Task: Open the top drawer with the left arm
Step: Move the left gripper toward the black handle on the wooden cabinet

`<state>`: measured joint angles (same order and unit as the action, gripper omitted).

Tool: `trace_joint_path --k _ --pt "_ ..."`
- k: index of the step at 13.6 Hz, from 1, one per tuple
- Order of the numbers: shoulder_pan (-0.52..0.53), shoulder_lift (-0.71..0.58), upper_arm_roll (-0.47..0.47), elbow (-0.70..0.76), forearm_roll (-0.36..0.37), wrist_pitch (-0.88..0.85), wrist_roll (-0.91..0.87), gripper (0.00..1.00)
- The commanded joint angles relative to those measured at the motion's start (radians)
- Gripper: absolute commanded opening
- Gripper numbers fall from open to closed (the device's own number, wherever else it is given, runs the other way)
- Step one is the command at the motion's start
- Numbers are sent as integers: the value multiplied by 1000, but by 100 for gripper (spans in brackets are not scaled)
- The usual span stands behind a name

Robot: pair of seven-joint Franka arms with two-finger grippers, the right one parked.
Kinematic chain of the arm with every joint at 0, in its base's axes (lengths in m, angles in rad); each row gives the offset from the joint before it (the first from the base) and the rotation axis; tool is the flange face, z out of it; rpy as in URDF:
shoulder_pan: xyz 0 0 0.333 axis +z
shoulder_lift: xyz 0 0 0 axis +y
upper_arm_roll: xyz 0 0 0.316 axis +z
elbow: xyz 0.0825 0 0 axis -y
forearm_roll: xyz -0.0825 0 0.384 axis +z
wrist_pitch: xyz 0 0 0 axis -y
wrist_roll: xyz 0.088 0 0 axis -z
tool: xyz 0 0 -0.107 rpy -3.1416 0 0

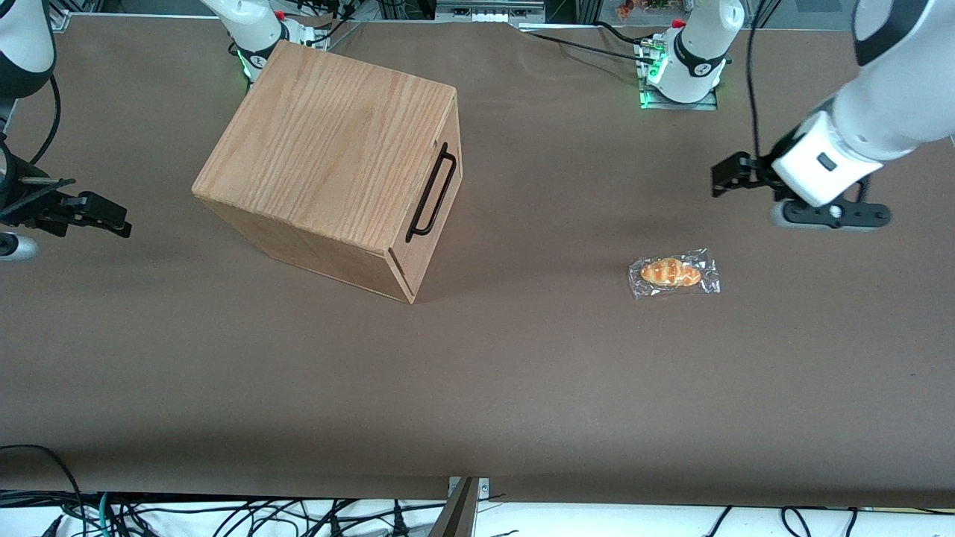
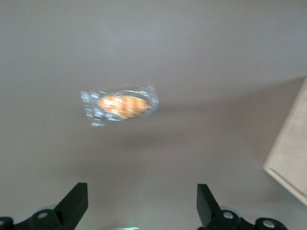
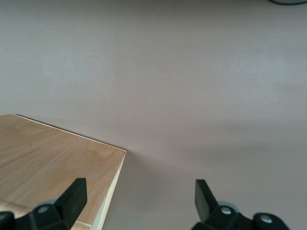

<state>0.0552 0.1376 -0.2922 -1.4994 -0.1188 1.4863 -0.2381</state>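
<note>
- Left arm's pincer (image 1: 735, 177) up in the air, released, prongs spread wide with nothing between them, as the wrist view (image 2: 139, 206) shows.
- Top drawer (image 1: 431, 195) well apart from the pincer, off toward the parked arm's end of the table (image 1: 522, 373), at about the same depth from the front camera.
- Black bar handle (image 1: 432, 195) facing the pincer's way; long axis angled, running toward the front camera.
- Only the cabinet (image 1: 328, 142) corner (image 2: 290, 153) in the wrist view.
- Drawer apparently shut, front flush with the light oak box; handle-less panel below.
- Wrapped bread roll (image 1: 673, 273) on the table near the pincer, nearer the front camera, beneath it (image 2: 120, 105) in the wrist view; likely no obstacle.
</note>
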Motion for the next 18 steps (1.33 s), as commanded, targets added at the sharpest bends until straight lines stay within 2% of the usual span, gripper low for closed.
trace_joint_path --k 1,5,11,18 --pt "-11 51 -4 28 -84 -12 -30 100" --pt "-112 74 -7 30 -93 8 -121 100" --pt "-274 103 -5 30 -116 120 -357 100" --pt "-400 148 -4 30 -107 207 -498 100"
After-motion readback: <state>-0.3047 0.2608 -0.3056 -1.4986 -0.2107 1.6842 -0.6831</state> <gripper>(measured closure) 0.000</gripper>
